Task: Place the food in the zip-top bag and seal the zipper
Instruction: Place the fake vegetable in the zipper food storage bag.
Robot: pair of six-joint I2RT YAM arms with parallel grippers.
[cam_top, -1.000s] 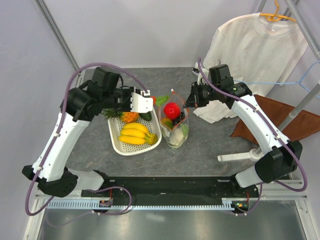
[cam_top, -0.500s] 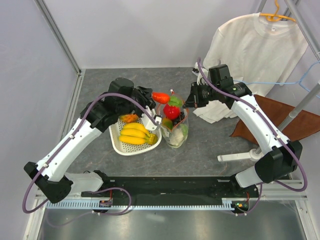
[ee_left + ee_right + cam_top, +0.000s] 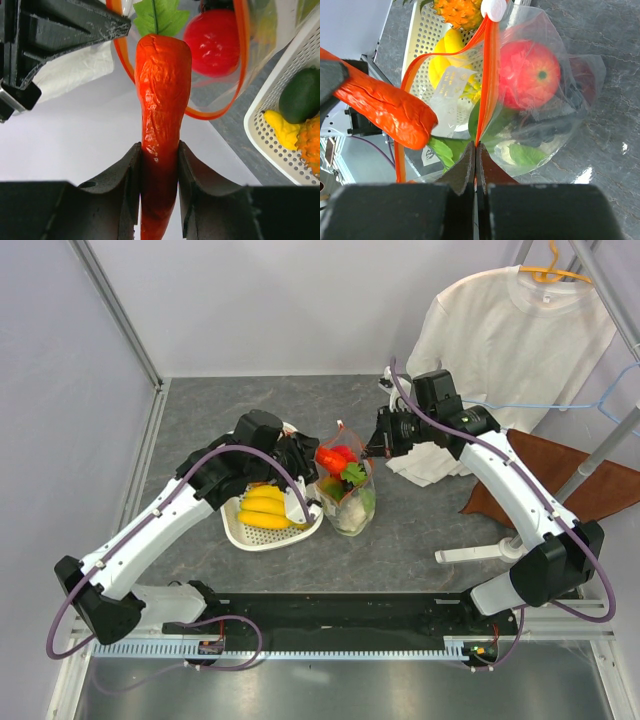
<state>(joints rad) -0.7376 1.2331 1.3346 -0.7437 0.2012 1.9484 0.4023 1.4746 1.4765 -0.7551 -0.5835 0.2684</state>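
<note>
The clear zip-top bag [image 3: 350,505] stands upright right of the white basket [image 3: 240,533], holding a red round fruit [image 3: 530,67], green leaves and dark grapes. My right gripper [image 3: 475,147] is shut on the bag's red-orange zipper [image 3: 490,75] strip and holds the mouth up; it also shows in the top view [image 3: 372,447]. The white end piece [image 3: 496,7] is at the strip's far end. My left gripper [image 3: 159,150] is shut on a red chili [image 3: 160,100], leaf end forward, at the bag's open mouth [image 3: 335,458].
The basket holds yellow bananas [image 3: 265,508], a small pineapple [image 3: 457,12] and a dark green piece [image 3: 302,97]. A white T-shirt [image 3: 500,330] hangs at the back right above a brown cloth [image 3: 570,480]. A white stand base [image 3: 480,553] lies right of the bag.
My left arm has carried the chili from above the basket rightward and down to the bag's mouth. My right gripper has kept its hold on the zipper strip, almost still.
</note>
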